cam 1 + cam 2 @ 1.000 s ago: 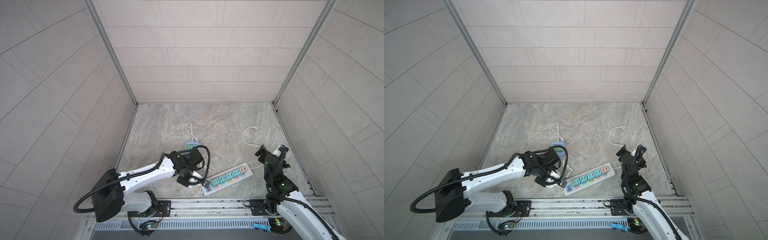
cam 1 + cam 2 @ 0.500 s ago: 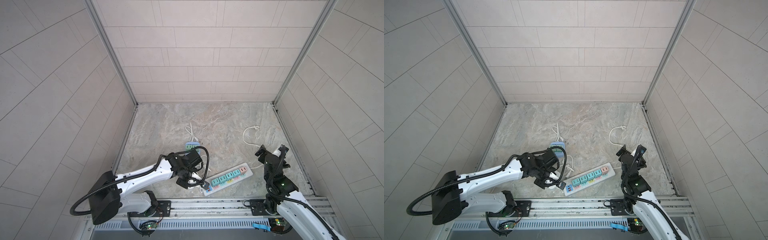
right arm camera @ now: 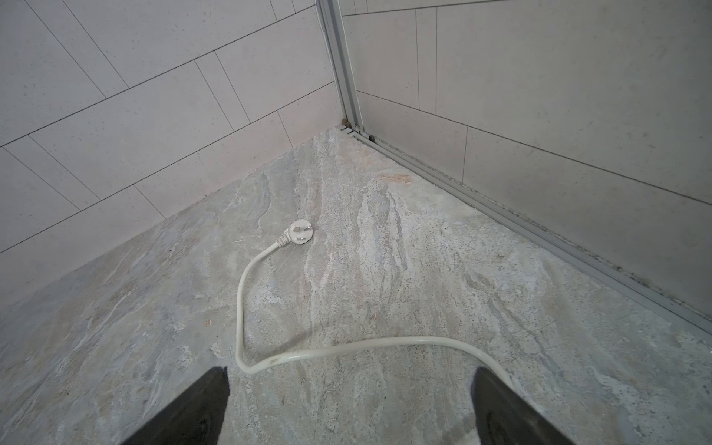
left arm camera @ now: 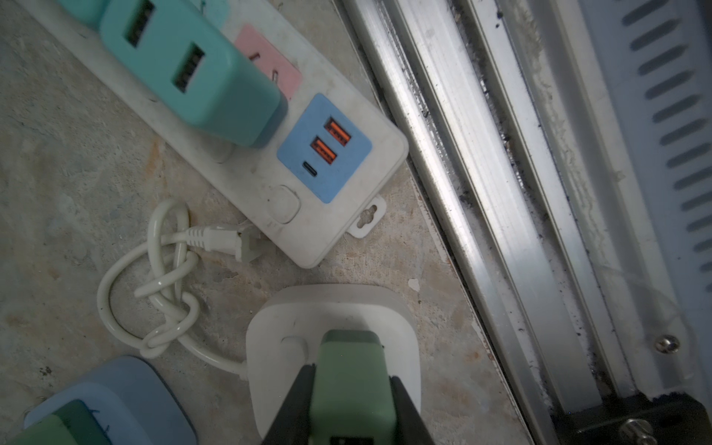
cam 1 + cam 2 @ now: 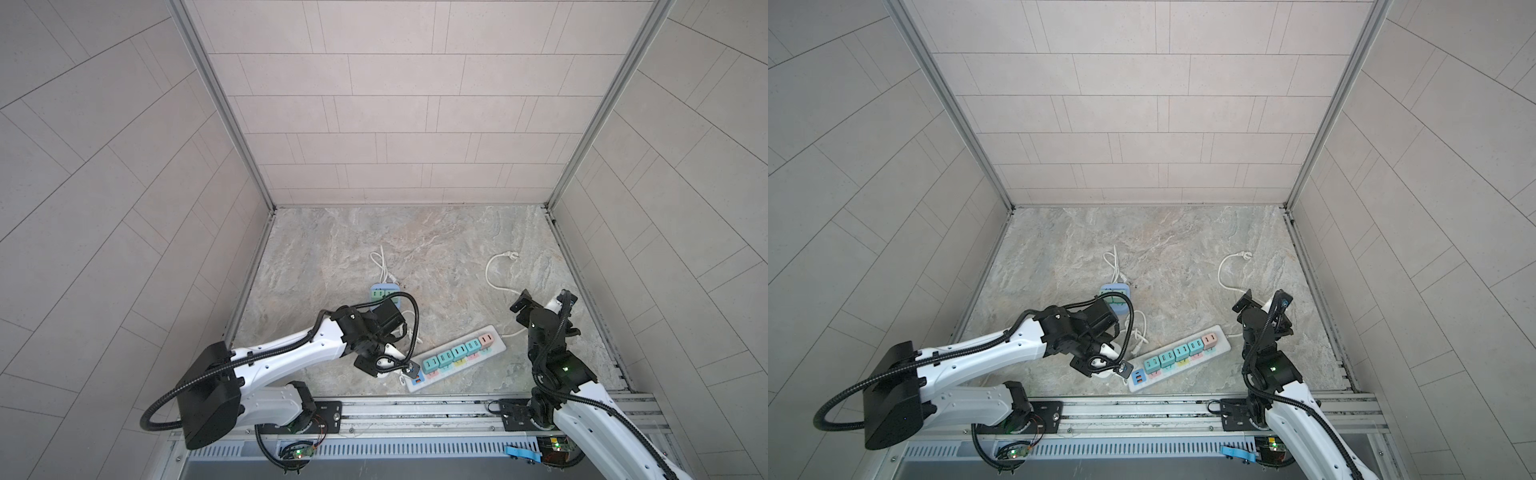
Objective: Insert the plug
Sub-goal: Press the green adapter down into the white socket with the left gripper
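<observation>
Squarely between the left gripper's (image 4: 350, 371) black fingers (image 4: 296, 404) sits the green plug (image 4: 352, 389), pinched on two opposite sides with the jaws closed tight against it. The plug stands upright on the top face of the white socket (image 4: 331, 312), touching it. Whether its pins are fully home cannot be told.

The socket rests on the floor (image 4: 77, 154). Its cord (image 4: 154, 285) runs off in a knotted loop, and the cord's flat pin end (image 4: 223, 240) lies against the side of the strip (image 4: 346, 215). The strip's near end lies just beside the socket, with a blue USB panel (image 4: 323, 148) and then a teal adapter (image 4: 192, 73) plugged in next along. A blue cube (image 4: 115, 385) with green adapters in it lies near the socket on the other side. The metal rail (image 4: 481, 192) runs close past both socket and strip end.

In both top views the right gripper (image 5: 544, 300) hangs above the floor beyond the strip's far end, well apart from the plug. Its jaws stand wide open and hold nothing. In the right wrist view a second white cord (image 3: 246, 293) curves across the floor below them to a round plug (image 3: 300, 232).
</observation>
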`<action>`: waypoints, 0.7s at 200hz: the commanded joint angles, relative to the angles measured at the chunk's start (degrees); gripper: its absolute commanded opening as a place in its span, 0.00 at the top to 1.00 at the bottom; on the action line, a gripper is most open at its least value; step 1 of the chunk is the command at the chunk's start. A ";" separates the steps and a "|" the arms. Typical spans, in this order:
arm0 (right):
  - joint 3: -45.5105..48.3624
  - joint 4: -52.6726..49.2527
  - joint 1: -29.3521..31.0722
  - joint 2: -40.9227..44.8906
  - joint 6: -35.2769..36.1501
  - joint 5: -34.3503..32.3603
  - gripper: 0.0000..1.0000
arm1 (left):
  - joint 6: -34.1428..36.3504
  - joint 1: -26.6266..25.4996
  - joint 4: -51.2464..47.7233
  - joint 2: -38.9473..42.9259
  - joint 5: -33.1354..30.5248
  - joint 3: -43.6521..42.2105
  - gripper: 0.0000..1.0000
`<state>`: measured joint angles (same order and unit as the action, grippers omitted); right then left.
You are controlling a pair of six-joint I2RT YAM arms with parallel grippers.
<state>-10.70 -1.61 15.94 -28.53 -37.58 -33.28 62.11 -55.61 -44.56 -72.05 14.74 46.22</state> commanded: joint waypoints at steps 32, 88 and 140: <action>0.15 -0.70 -0.22 0.15 -0.54 -0.14 0.00 | 1.54 0.11 -2.38 -2.81 -2.26 -0.14 1.00; 0.20 -0.70 -0.21 0.16 -0.56 -0.18 0.00 | 1.74 0.07 -2.46 -1.65 -3.65 -1.19 1.00; 0.13 -0.71 -0.21 0.15 -0.56 -0.19 0.00 | 1.74 -0.16 -3.34 -1.39 -4.47 -1.15 1.00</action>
<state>-10.70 -1.61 15.94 -28.53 -37.58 -33.26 62.63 -55.68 -44.93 -72.84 13.19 46.98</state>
